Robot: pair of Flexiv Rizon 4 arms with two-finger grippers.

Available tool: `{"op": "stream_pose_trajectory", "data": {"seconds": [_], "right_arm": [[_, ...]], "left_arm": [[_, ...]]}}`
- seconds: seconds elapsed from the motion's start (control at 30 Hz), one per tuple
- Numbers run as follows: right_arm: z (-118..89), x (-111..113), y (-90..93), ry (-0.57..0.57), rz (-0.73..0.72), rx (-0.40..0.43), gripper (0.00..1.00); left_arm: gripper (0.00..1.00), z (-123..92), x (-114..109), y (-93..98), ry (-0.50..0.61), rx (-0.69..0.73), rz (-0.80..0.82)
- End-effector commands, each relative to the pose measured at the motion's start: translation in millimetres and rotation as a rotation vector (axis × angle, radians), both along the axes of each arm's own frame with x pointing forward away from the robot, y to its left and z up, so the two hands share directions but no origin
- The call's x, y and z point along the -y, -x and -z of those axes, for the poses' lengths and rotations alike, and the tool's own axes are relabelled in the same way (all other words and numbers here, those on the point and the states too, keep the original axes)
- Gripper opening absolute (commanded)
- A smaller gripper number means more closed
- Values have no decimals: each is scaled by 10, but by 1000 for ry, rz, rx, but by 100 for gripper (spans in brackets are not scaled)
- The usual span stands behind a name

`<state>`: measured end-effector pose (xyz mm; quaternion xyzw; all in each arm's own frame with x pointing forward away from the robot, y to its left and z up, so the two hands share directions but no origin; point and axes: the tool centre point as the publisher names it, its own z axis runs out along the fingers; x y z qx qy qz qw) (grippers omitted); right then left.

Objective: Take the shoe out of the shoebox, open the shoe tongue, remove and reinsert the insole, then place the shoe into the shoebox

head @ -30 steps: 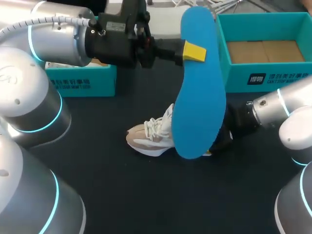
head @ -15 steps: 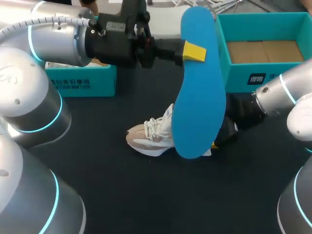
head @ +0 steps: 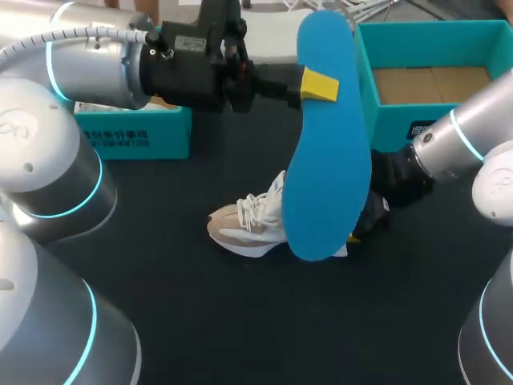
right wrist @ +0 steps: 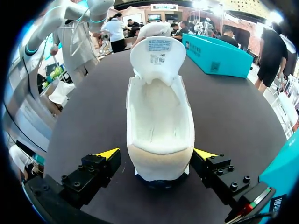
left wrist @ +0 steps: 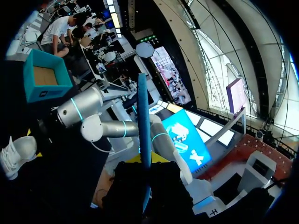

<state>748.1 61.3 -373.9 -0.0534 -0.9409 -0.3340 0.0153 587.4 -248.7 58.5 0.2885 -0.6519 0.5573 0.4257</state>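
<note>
Right arm [head: 465,144] higher, end effector [right wrist: 156,154] open astride shoe [right wrist: 160,116] heel; left end effector [head: 319,84] tight on insole [head: 329,176].

The left arm [head: 88,68] is built of fat silver-grey cylinders, and a glowing cyan ring marks each joint. A grey ribbed cable hose [head: 96,34] runs along its forearm into a black, boxy wrist unit [head: 192,68]. The left claw [head: 314,83] shows a bright yellow tip. The right arm [head: 473,144] has the same silver shells and cyan rings, narrowing to a black wrist section [head: 401,180]. The right claw [right wrist: 156,154] has two black finger blocks [right wrist: 88,175] studded with socket-head screws. Each block is capped by a yellow wedge tip [right wrist: 108,153].
</note>
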Motion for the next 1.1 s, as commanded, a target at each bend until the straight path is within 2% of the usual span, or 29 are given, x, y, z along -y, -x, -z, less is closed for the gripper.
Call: {"op": "stream_pose_trajectory", "data": {"seconds": [0.03,0.33,0.63,0.97,1.1], "right_arm": [[-179,-21,-49,103,31,-35,100],[-368,-64,-11,218,84,-112,100],[-458,-105,27,355,40,-24,100],[-470,-197,36,443,66,-9,100],[-470,-197,36,443,66,-9,100]], "left_arm": [[0,8,5,3,-1,0,-1],[0,8,5,3,-1,0,-1],[0,8,5,3,-1,0,-1],[0,8,5,3,-1,0,-1],[0,8,5,3,-1,0,-1]]}}
